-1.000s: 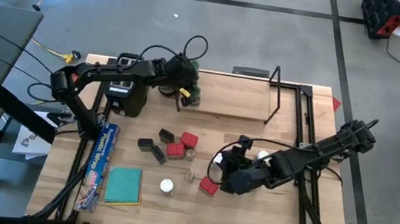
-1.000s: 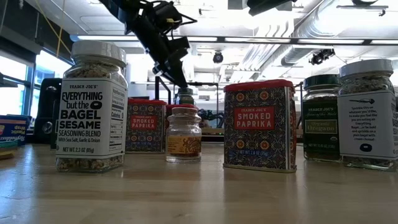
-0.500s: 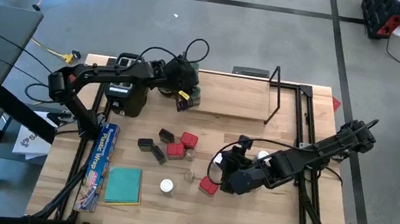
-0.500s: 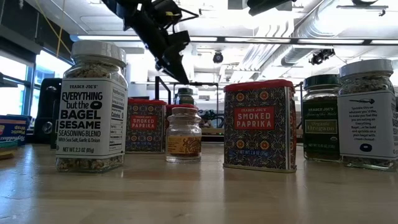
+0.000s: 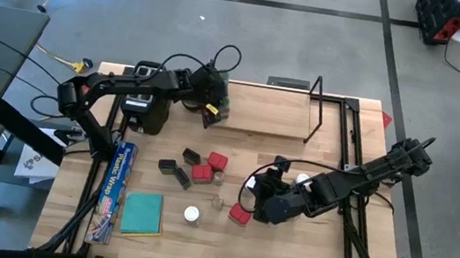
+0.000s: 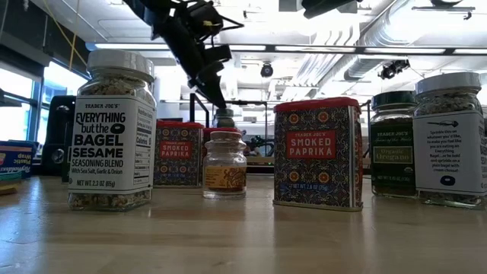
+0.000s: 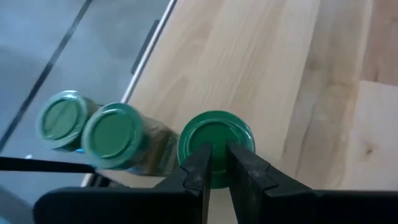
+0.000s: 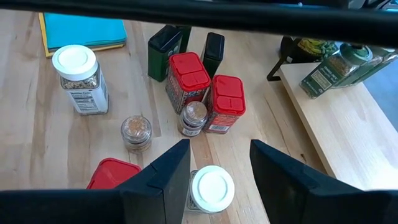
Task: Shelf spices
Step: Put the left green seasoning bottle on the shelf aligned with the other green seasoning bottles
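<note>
The shelf (image 5: 285, 118) is a light-wood plank with black frame ends at the table's far side. Three green-lidded jars stand at its left end (image 7: 115, 134). My left gripper (image 7: 214, 155) is nearly shut, its tips over the near rim of the rightmost jar's green lid (image 7: 216, 140); the low view shows it just above that jar (image 6: 224, 118). Red tins (image 5: 202, 173), dark tins (image 5: 181, 177), tiny jars (image 5: 217, 179) and a white-lidded jar (image 5: 191, 215) stand mid-table. My right gripper (image 8: 219, 149) hangs open above another white-lidded jar (image 8: 211, 186), which stands on the table beside a red tin (image 8: 112, 177). My left gripper comes at the rightmost jar's lid (image 7: 216, 140) slanting down from the table's left, with its nearly shut fingertips (image 7: 200, 163) at the lid's near rim. Whether they touch the lid, I cannot tell. The jar stands upright on the shelf.
A black toaster (image 5: 150, 111) stands left of the shelf. A plastic-wrap box (image 5: 114, 187) and a teal pad (image 5: 142, 214) lie at the near left. The shelf's black frame (image 5: 312, 113) rises near the plank's right end; the plank between it and the jars is bare.
My left gripper has barely moved, staying over the green-lidded jar.
</note>
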Action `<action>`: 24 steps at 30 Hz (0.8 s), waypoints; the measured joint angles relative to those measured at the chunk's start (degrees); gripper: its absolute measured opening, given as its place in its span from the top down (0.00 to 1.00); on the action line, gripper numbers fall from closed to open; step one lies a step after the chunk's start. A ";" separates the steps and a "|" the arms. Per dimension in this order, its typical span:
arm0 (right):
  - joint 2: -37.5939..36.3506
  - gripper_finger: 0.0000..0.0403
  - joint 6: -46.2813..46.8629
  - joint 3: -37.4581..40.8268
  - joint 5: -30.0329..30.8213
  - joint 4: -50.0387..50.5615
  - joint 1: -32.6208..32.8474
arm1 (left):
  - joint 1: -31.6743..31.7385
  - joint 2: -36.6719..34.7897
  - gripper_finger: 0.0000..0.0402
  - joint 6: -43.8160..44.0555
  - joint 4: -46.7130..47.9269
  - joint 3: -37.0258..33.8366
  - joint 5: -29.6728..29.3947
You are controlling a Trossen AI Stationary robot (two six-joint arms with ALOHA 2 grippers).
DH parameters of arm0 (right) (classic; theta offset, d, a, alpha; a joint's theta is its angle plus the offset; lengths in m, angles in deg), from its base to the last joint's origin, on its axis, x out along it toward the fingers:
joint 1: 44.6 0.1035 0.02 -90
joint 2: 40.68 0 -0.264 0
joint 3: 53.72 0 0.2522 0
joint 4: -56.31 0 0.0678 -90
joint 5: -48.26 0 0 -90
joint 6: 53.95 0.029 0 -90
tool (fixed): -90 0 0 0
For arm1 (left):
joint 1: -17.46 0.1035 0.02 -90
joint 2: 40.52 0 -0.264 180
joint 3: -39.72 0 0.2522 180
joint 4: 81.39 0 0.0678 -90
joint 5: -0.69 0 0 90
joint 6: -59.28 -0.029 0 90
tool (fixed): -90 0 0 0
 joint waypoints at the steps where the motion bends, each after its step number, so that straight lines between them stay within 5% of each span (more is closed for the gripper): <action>1: 0.00 0.60 0.00 0.00 0.00 0.00 0.02 | 0.01 -0.02 0.90 -0.61 0.10 0.00 -0.21; 13: 0.00 0.60 0.00 0.00 0.00 0.00 0.02 | 0.00 -0.06 0.90 -9.13 0.80 0.01 -6.92; 24: 0.00 0.60 0.00 0.00 -0.02 0.00 0.02 | -1.42 -1.61 0.90 -7.80 1.45 2.49 -7.68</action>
